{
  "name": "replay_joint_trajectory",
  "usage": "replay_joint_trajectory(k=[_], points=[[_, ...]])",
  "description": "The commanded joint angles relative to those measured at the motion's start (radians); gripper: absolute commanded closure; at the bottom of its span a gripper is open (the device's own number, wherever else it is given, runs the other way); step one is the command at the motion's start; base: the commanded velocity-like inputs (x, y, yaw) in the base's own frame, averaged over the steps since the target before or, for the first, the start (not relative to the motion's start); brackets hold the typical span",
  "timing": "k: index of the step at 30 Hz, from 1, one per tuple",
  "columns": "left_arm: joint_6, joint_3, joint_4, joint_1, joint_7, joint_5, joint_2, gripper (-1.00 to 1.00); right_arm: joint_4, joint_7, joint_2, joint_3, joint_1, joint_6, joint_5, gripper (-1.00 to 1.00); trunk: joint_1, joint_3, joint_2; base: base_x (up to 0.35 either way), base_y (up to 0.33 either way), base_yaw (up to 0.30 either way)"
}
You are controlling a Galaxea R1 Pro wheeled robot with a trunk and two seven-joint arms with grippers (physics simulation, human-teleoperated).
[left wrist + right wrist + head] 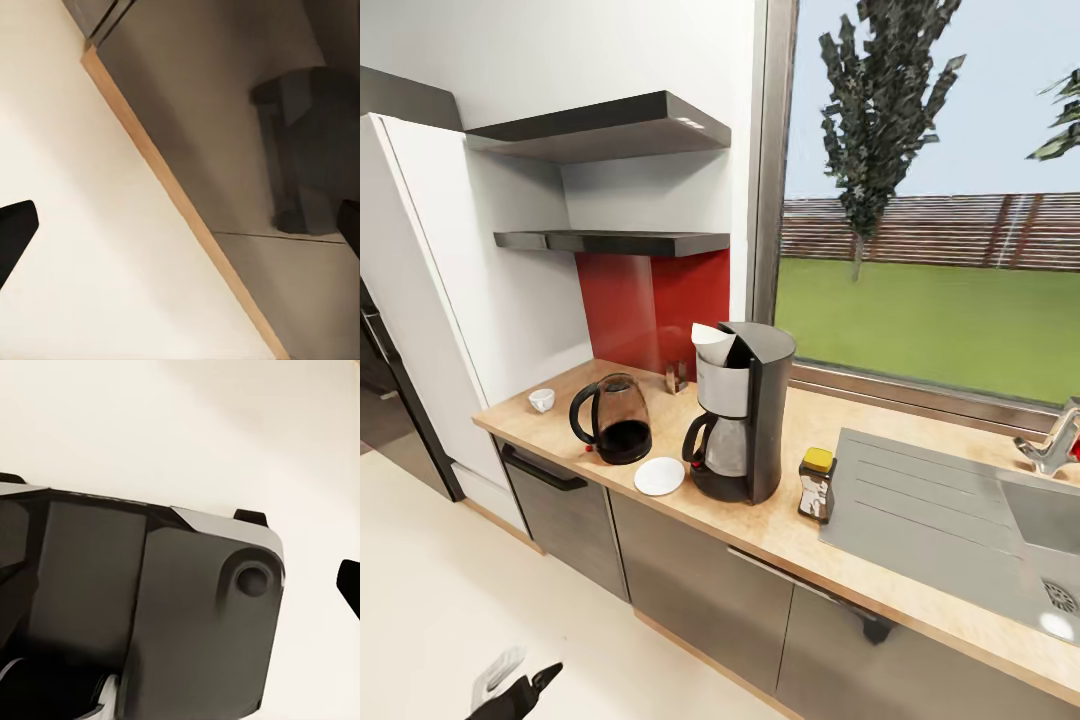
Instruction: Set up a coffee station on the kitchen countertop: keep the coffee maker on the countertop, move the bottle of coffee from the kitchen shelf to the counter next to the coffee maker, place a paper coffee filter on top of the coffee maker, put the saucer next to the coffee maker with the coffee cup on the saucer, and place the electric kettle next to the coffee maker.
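Low by the floor my left gripper (510,690) hangs wide and empty, right gripper's state unclear, so I'd approach the coffee cup (541,400), far left on the kitchen countertop (780,530), and lift it onto the saucer (659,476).

Kitchen: countertop (780,520), steel sink (960,510)

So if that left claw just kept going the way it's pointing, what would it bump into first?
Probably the grey cabinet front. In the left wrist view the left claw aims about where the pale floor meets the cabinet base, its fingertips wide apart. Depth is unclear, so it could be the floor.
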Motion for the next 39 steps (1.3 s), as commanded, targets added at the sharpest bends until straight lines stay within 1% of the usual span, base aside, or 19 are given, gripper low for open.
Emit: replay_joint_trajectory(k=[1, 3, 4, 6, 11, 13, 16, 20, 21, 23, 24, 25, 26, 27, 29, 32, 34, 37, 39], points=[[0.008, 0.005, 0.0, -0.001, -0.004, 0.003, 0.0, -1.0, 0.001, -0.002, 0.0, 0.008, -0.001, -0.003, -0.014, -1.0, 0.001, -0.002, -0.002, 0.0, 0.0, 0.0], [0.005, 0.005, 0.001, -0.001, -0.003, -0.009, -0.001, -1.0, 0.001, -0.002, 0.0, 0.008, -0.001, -0.003, -0.026, -1.0, 0.001, -0.002, -0.002, 0.0, 0.0, 0.0], [-0.023, 0.005, 0.033, 0.0, -0.003, -0.056, -0.004, -1.0, 0.002, -0.003, -0.002, 0.01, -0.001, -0.002, -0.041, -1.0, 0.001, -0.002, -0.002, 0.0, 0.0, 0.0], [-0.043, 0.005, 0.043, 0.0, 0.0, -0.081, -0.004, -1.0, 0.002, -0.003, -0.003, 0.01, -0.001, -0.002, -0.042, -1.0, 0.001, -0.002, -0.002, 0.0, 0.0, 0.0], [-0.071, 0.006, 0.059, 0.0, 0.011, -0.192, -0.004, -1.0, 0.003, 0.0, -0.003, 0.01, -0.001, -0.002, -0.043, -1.0, 0.001, -0.002, -0.002, 0.0, 0.0, -0.045], [-0.074, 0.006, 0.06, 0.0, 0.018, -0.219, -0.004, -1.0, 0.003, 0.0, -0.003, 0.009, -0.001, -0.002, -0.043, -1.0, 0.001, -0.002, -0.002, 0.0, 0.0, -0.191], [-0.076, 0.006, 0.062, 0.0, 0.041, -0.246, -0.004, -1.0, 0.003, 0.001, -0.005, 0.009, -0.001, -0.002, -0.044, -1.0, 0.001, -0.002, -0.002, 0.0, 0.0, -0.241], [-0.074, 0.006, 0.062, 0.0, 0.107, -0.28, -0.004, -1.0, 0.003, 0.0, -0.009, 0.009, -0.001, -0.002, -0.044, -1.0, 0.001, -0.002, -0.002, 0.0, 0.0, -0.269], [-0.073, 0.006, 0.062, 0.0, 0.135, -0.294, -0.004, -1.0, 0.003, 0.0, -0.01, 0.009, -0.001, -0.002, -0.044, -1.0, 0.001, -0.002, -0.002, 0.0, 0.0, -0.277], [-0.068, 0.004, 0.062, 0.0, 0.183, -0.323, -0.004, -1.0, 0.003, 0.0, -0.01, 0.009, -0.001, -0.002, -0.044, -1.0, 0.001, -0.002, -0.002, 0.0, 0.0, -0.279], [-0.065, 0.003, 0.062, 0.0, 0.218, -0.347, -0.004, -1.0, 0.003, 0.0, -0.011, 0.009, -0.001, -0.002, -0.044, -1.0, 0.001, -0.002, -0.002, 0.0, 0.0, -0.281], [-0.063, 0.003, 0.062, 0.0, 0.237, -0.36, -0.004, -1.0, 0.003, 0.0, -0.011, 0.009, -0.001, -0.002, -0.044, -1.0, 0.001, -0.002, -0.002, 0.0, 0.0, -0.281], [-0.057, 0.003, 0.062, 0.0, 0.277, -0.388, -0.004, -1.0, 0.003, 0.0, -0.011, 0.01, -0.001, -0.002, -0.044, -1.0, 0.001, -0.002, -0.002, 0.0, 0.0, -0.282], [-0.053, 0.003, 0.063, 0.0, 0.297, -0.401, -0.003, -1.0, 0.003, 0.0, -0.011, 0.01, -0.001, -0.002, -0.044, -1.0, 0.001, -0.002, -0.002, 0.0, 0.0, -0.282], [-0.032, 0.004, 0.076, 0.001, 0.373, -0.445, -0.002, -1.0, 0.003, 0.0, -0.011, 0.01, -0.001, -0.002, -0.044, -1.0, 0.001, -0.002, -0.002, 0.0, 0.0, -0.282], [-0.021, 0.006, 0.117, 0.003, 0.439, -0.468, -0.004, -1.0, 0.003, 0.0, -0.011, 0.01, -0.001, -0.002, -0.044, -1.0, 0.001, -0.002, -0.002, 0.0, 0.02, -0.282], [-0.021, 0.007, 0.153, 0.004, 0.475, -0.479, -0.01, -1.0, 0.003, 0.0, -0.011, 0.01, -0.001, -0.002, -0.044, -1.0, 0.001, -0.002, -0.002, 0.0, 0.112, -0.282], [-0.022, 0.006, 0.189, 0.005, 0.505, -0.503, -0.032, -1.0, 0.003, -0.001, -0.011, 0.01, -0.001, -0.002, -0.043, -1.0, 0.001, -0.002, -0.002, -0.044, 0.217, -0.282], [-0.025, 0.006, 0.201, 0.006, 0.516, -0.536, -0.052, -1.0, 0.003, -0.002, -0.015, 0.01, -0.001, -0.002, -0.043, -1.0, 0.001, -0.002, -0.002, -0.084, 0.268, -0.282]])
